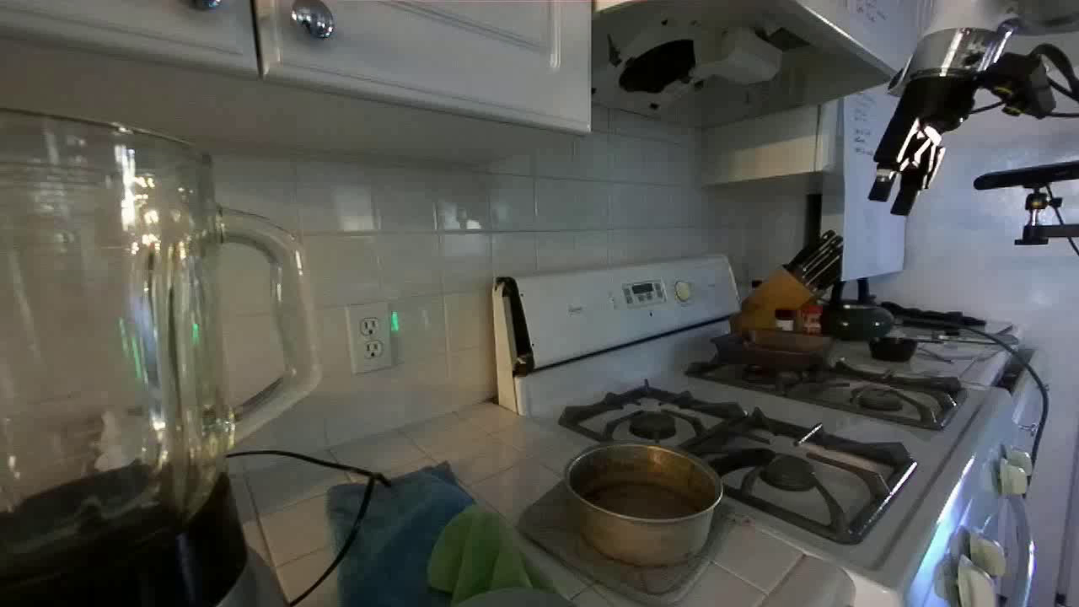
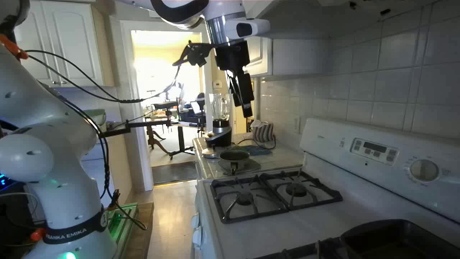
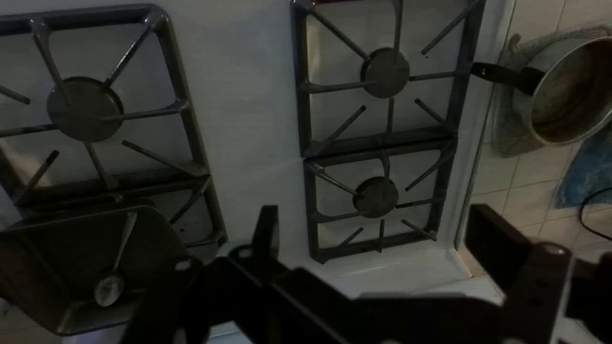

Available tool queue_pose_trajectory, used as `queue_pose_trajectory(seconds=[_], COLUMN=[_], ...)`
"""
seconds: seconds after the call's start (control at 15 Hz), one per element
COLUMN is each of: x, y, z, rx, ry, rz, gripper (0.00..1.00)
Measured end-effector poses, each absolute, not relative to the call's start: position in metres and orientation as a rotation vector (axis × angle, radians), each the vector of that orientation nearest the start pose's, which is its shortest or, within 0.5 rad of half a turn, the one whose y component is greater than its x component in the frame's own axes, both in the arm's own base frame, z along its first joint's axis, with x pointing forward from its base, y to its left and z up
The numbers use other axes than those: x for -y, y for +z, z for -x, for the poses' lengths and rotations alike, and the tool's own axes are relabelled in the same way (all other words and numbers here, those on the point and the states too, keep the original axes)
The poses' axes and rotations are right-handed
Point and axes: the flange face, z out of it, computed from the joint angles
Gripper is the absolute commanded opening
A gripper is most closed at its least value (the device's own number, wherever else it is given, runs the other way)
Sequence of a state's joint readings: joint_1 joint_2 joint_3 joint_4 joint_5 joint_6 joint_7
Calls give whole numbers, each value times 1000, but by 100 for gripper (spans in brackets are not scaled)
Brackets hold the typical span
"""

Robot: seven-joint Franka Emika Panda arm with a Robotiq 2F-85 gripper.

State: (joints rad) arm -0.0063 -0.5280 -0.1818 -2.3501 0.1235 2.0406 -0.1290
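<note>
My gripper (image 3: 373, 220) stands open above the white stove (image 3: 253, 119), with nothing between its fingers (image 3: 267, 229). In both exterior views the gripper (image 1: 892, 192) (image 2: 242, 107) hangs high, fingers down, touching nothing. A metal pot (image 1: 645, 535) (image 2: 230, 162) sits on a mat (image 1: 552, 527) on the tiled counter beside the stove. Its black handle (image 3: 509, 76) points toward the burners in the wrist view. A dark baking pan (image 3: 153, 234) (image 2: 399, 233) rests on the far grates, with a spoon (image 3: 109, 289) lying inside. Black grates (image 3: 377, 138) cover the burners.
A glass blender (image 1: 110, 337) stands on the counter near a blue cloth (image 1: 388, 531) and a green item (image 1: 485, 552). Beyond the stove are a knife block (image 1: 771, 299) and a dark kettle (image 1: 856, 322). A range hood (image 1: 851, 38) overhangs the stove.
</note>
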Motion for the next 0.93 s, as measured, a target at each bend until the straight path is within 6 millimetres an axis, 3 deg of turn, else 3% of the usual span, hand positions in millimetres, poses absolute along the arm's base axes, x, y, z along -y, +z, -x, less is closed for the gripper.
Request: queue_pose_trajectory(seconds=[0.67,0.8,0.93], x=[78,64,33], y=[543,539,532], z=[-408,-415,-430], rx=[-116,-23,119], ry=[-351,-336,-319], rz=[2948,2944,2902], gripper=[100,100,100])
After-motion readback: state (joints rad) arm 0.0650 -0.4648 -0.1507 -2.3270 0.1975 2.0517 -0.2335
